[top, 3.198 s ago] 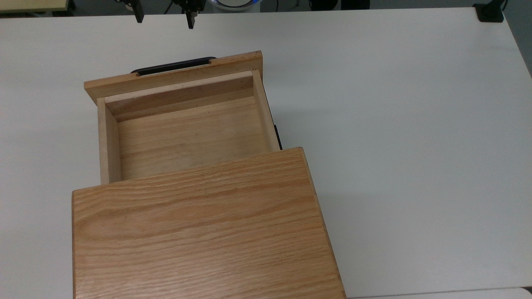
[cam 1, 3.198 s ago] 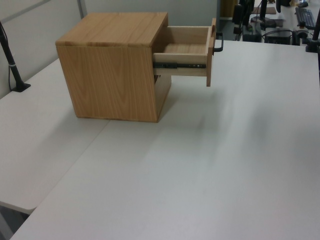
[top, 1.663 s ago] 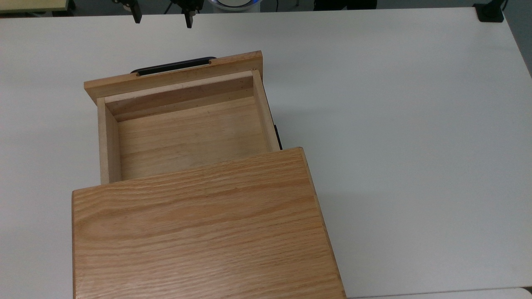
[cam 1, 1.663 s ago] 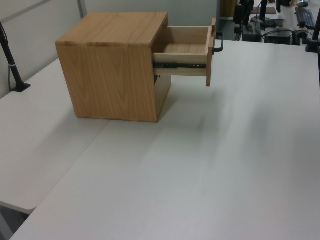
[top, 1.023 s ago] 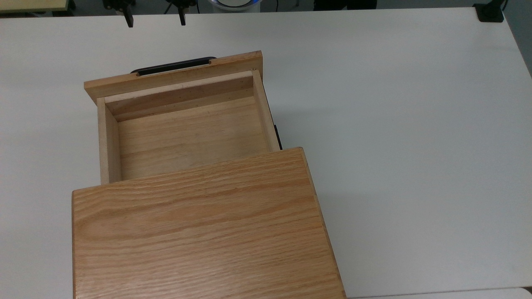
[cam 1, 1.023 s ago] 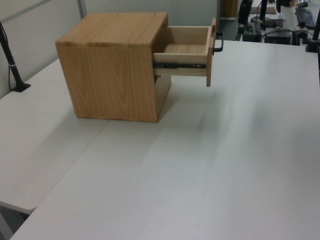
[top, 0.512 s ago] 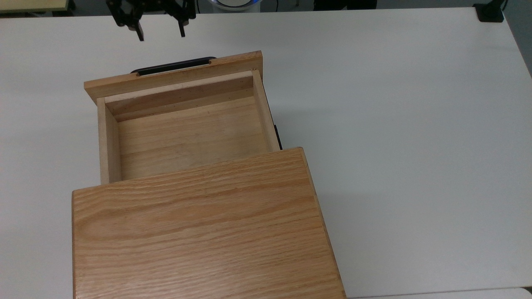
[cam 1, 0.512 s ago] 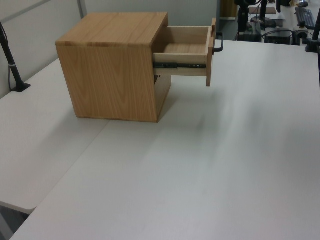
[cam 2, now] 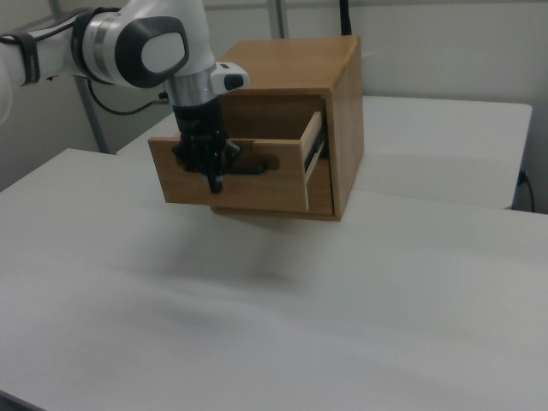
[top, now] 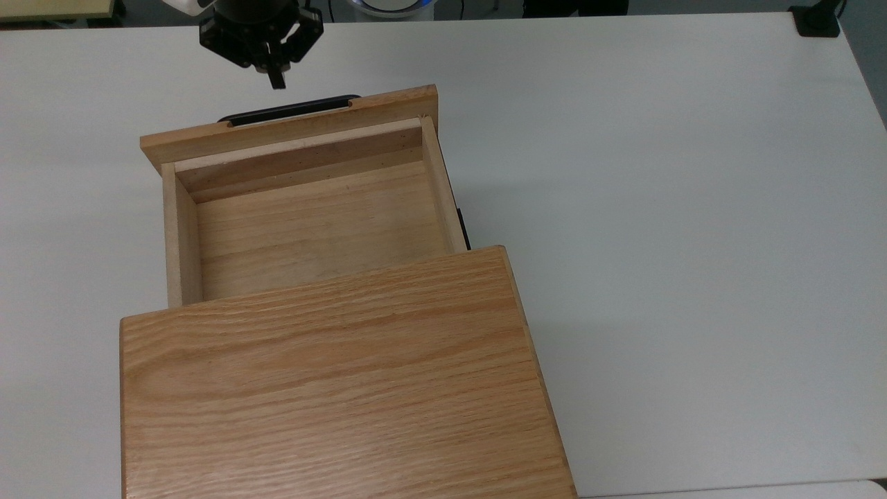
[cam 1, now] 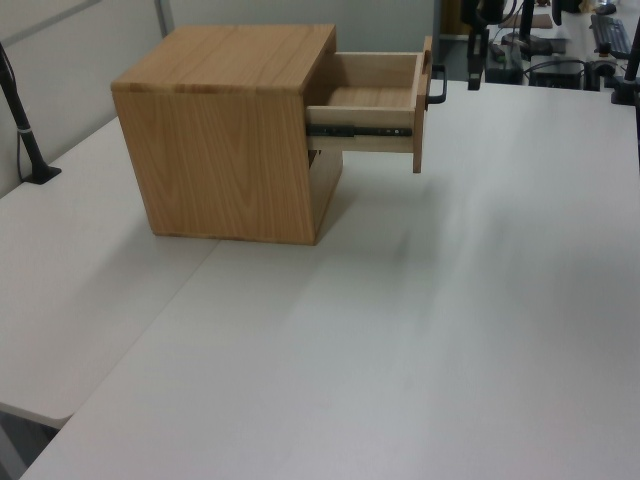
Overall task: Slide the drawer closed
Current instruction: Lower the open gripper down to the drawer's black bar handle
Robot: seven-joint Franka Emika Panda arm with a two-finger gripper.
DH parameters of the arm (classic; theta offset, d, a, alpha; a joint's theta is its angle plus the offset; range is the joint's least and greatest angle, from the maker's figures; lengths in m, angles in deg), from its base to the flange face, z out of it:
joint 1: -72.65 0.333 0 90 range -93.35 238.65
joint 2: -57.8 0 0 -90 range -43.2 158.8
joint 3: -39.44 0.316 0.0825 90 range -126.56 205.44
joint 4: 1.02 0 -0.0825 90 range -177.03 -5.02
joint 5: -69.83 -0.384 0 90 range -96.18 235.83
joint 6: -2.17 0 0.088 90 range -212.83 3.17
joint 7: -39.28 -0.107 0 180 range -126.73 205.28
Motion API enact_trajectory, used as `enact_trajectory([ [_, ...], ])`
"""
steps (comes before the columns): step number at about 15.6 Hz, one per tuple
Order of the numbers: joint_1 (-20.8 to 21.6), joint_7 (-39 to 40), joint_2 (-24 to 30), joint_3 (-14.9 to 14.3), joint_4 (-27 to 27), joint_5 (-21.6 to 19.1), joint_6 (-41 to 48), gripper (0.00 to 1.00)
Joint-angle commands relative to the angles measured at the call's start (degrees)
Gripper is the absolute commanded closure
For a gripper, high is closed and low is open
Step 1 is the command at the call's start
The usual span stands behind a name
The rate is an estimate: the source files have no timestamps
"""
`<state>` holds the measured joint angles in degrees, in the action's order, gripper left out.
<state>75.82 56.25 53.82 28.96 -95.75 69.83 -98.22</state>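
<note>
Drawer pulled well out of cabinet, approx. half its length exposed; interior bare wood. In top view, front panel sits at 12 o'clock of the cabinet, w/ black handle on its far face. Table white.

Gripper now hangs just beyond the handle, at 12 o'clock of the drawer in top view, not touching it. Fingers drawn together to a single narrow tip pointing down. Changes vs. 0.5 s ago: fingers were spread apart then; gripper has come closer to the handle. Vs. 3.2 s ago: fingers were wide and at the table's far edge.

Right view: gripper overlaps the front panel near the handle (contact cannot be judged). Left view: gripper at 3 o'clock of handle, clear gap.

Drawer position unchanged across all frames.
</note>
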Motion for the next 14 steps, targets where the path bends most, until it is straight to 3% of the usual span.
enact_trajectory([
  [1, 0.5, -6.8, -0.6, -0.1, -0.7, -2.3, -5.1, 1.0],
  [6, 1.2, -14.6, -2.6, 0.0, -0.4, -2.6, -9.9, 1.0],
  [9, 1.2, -19.0, -3.8, -0.1, 0.8, -6.4, -12.8, 1.0],
  [12, 2.0, -23.3, -6.1, -0.1, 1.0, -6.2, -16.9, 1.0],
  [14, 2.1, -23.5, -8.7, -0.1, 4.4, -6.3, -18.8, 1.0],
])
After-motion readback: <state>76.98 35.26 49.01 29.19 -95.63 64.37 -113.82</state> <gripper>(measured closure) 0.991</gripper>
